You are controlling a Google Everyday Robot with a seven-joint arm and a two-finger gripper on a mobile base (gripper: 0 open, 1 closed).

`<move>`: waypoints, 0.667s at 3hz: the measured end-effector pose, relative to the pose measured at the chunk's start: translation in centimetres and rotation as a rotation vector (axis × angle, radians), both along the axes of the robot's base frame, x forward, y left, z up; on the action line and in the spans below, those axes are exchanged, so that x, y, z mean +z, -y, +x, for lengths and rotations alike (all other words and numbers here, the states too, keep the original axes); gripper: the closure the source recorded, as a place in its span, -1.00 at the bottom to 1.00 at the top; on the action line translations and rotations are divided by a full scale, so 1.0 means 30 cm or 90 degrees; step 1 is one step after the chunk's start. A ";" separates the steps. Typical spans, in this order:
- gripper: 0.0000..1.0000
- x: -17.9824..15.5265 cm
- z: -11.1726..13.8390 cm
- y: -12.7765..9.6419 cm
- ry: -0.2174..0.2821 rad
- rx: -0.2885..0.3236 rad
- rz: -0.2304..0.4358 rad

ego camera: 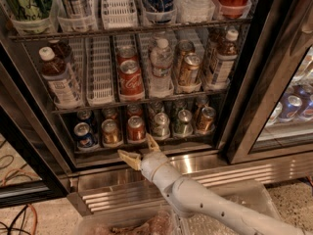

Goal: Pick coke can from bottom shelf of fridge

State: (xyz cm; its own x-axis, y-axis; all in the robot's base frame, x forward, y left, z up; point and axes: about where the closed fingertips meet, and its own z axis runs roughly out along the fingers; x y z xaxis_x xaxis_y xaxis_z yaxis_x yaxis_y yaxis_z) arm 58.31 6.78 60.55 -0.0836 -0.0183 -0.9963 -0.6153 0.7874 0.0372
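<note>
The fridge (247,92) stands with its door open. Its bottom shelf (146,142) holds a row of small cans. The red coke can (136,128) stands third from the left, between a gold-orange can (111,131) and a silver-green can (160,125). A blue Pepsi can (84,135) is at the left end. My gripper (140,151) is just below and in front of the coke can, by the shelf's front edge. It is open and empty, with one finger (152,143) pointing up at the can and the other out to the left.
The middle shelf (142,102) above holds a larger Coke can (131,77), a water bottle (160,67) and other bottles. The ribbed steel base (215,173) runs below the gripper. A shut glass door (288,106) is at the right. A clear bin (230,204) lies under my arm.
</note>
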 end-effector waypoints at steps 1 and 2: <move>-0.56 -0.003 0.013 -0.005 -0.005 -0.017 0.014; -0.58 0.009 0.038 0.023 -0.002 -0.039 0.012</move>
State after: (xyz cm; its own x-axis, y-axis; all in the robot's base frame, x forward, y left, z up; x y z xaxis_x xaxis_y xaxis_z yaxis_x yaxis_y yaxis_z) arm 59.45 6.09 60.82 -0.0870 0.0050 -0.9962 -0.5661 0.8226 0.0535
